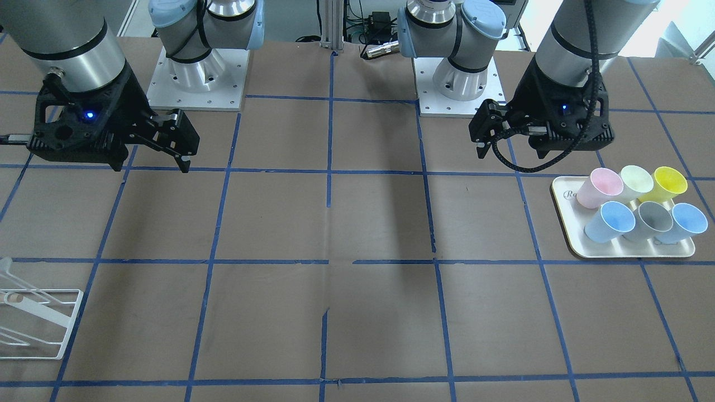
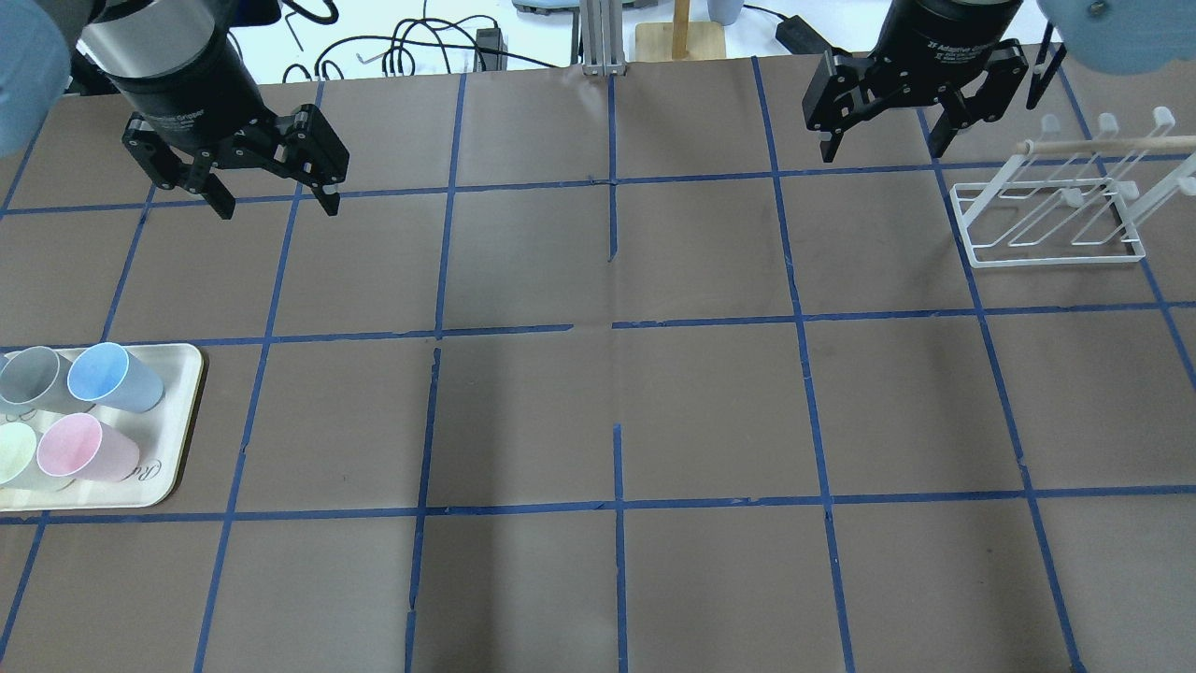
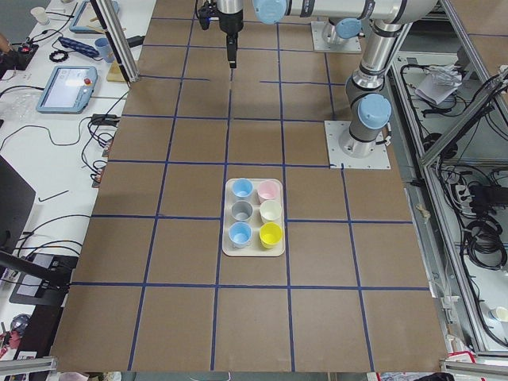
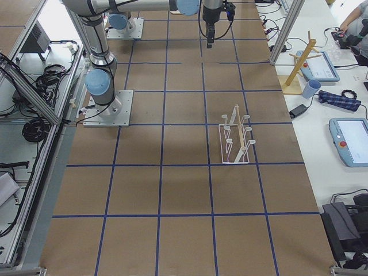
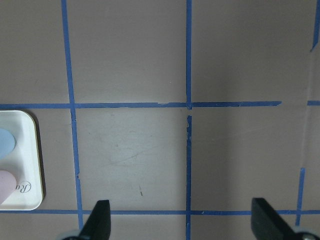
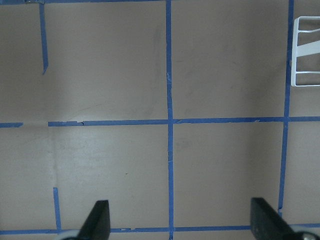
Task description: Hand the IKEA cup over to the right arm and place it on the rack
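Note:
Two alike pale blue cups stand on the cream tray [image 1: 563,195]: one nearer the table's middle [image 1: 610,221], one at the outer end [image 1: 685,223]; I cannot tell which is the IKEA cup. Overhead shows only the nearer one [image 2: 114,376]. My left gripper [image 2: 277,207], on the arm with the looped cable, hangs open and empty above the table, apart from the tray. My right gripper [image 2: 880,151] is open and empty, to the left of the white wire rack [image 2: 1056,224]. The rack also shows in the front view [image 1: 33,324].
Grey [image 1: 652,219], pink [image 1: 599,187], pale green [image 1: 635,180] and yellow [image 1: 666,182] cups share the tray. A wooden stand [image 4: 300,63] and tablets lie beyond the table's far edge. The two arm bases [image 1: 198,84] stand at the robot's side.

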Tool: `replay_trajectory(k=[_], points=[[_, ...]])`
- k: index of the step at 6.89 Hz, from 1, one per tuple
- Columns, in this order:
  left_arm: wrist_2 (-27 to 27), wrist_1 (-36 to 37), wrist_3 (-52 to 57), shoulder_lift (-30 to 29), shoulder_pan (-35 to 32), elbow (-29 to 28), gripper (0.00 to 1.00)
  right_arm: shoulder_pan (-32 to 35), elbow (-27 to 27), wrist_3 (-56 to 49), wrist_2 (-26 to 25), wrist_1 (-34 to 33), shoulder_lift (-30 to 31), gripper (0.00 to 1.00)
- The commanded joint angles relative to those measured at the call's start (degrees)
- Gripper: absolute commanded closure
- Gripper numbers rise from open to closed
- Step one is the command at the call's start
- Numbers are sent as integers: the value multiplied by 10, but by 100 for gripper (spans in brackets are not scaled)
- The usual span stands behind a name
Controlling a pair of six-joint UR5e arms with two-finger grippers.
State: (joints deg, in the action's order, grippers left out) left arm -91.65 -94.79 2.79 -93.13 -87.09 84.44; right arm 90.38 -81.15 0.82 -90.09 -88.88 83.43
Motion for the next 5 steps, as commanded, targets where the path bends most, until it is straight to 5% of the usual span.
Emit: replay_trajectory(k=[1, 5], points=[[1, -7, 0, 1, 3, 1, 0, 3, 0, 2, 0, -1, 0, 0], [0, -8, 12, -12, 33, 4, 0, 3, -5, 1, 1, -3, 0, 0]])
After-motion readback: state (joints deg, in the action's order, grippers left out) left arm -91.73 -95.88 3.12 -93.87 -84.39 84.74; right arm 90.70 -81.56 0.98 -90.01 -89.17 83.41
